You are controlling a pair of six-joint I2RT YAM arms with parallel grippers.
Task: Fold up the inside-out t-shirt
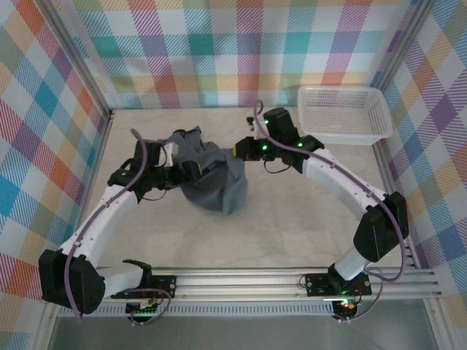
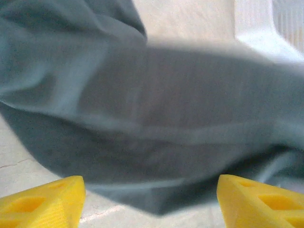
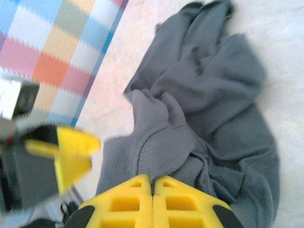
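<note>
my right gripper (image 3: 152,183) pinches a hem of the crumpled slate-grey cloth t-shirt (image 3: 213,95) to spread it; my left gripper (image 2: 149,192) hangs open nearby.

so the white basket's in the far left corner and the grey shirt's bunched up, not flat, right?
No: the white basket is in the far right corner, per the top external view. The grey shirt is bunched up, not flat.

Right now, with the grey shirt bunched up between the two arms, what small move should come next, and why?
Probably the left gripper should close on the t-shirt just ahead of it. Its jaws stand wide open with cloth draped in front of them, while the right gripper is shut, seemingly pinching a hem. With both holding, the crumpled shirt could be spread out.
</note>
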